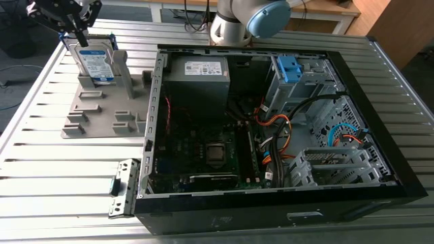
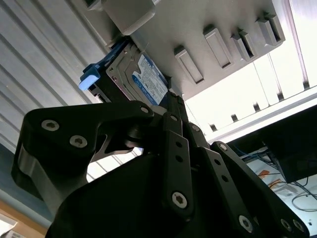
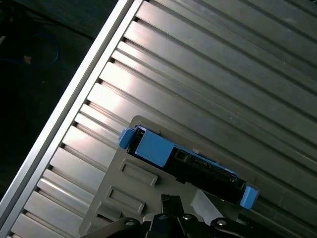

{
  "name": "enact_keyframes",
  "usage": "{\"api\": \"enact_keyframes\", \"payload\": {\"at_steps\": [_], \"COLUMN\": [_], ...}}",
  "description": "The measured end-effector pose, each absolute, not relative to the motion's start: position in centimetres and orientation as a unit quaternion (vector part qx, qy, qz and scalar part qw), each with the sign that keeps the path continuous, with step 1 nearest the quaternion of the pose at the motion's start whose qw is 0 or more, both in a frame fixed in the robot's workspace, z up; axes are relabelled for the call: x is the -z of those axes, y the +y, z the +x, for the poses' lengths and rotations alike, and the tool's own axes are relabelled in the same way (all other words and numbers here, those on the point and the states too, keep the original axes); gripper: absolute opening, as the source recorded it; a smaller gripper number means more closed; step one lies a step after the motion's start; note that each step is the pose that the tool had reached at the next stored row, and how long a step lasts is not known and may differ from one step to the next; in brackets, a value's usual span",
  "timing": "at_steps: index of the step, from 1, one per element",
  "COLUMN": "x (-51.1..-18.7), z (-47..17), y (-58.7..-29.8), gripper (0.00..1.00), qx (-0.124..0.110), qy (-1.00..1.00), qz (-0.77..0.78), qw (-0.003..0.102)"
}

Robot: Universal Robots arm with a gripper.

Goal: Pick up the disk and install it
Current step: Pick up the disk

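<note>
Close by the fingers of the gripper (image 1: 82, 42): the top edge of the disk (image 1: 95, 61), with the finger links set close together in the second wrist view. Directly below the fingers: the disk body, upright, labelled face toward the exterior view. Along the top edge, on either side of the fingers: blue carrier frame (image 3: 151, 148), with a blue tab at each end in the first wrist view.

Lower end of the disk seated in the grey holder (image 1: 101, 109), between two upright posts (image 1: 122, 63). Further below the fingers, on the holder base: rows of low slot blocks. Under the holder: slatted metal table (image 1: 48, 168).

Toward the exterior view's right of the fingers, just beside the holder: open computer case (image 1: 271, 216), laid on its side. Nearest the fingers inside it: grey power-supply box (image 1: 198, 76). Behind the case, at the far table edge: arm base (image 1: 234, 25). Deeper in the case, well apart from the fingers: motherboard (image 1: 203, 147), then orange cables (image 1: 279, 133). Further toward the exterior view's right: small blue bracket (image 1: 288, 68) in a drive bay, and metal drive cage (image 1: 336, 165). Outside the case, by its near corner, well apart from the fingers: small metal bracket (image 1: 122, 185).
</note>
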State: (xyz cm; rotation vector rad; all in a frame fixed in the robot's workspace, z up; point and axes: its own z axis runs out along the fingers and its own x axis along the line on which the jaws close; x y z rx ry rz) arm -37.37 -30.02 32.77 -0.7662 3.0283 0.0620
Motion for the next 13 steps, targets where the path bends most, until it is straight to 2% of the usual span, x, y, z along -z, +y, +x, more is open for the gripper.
{"api": "enact_keyframes", "payload": {"at_steps": [13], "x": [-32.77], "z": [-37.37], "y": [-30.02], "gripper": [0.11], "qx": [-0.02], "qy": [0.959], "qz": [-0.282], "qw": [0.008]}}
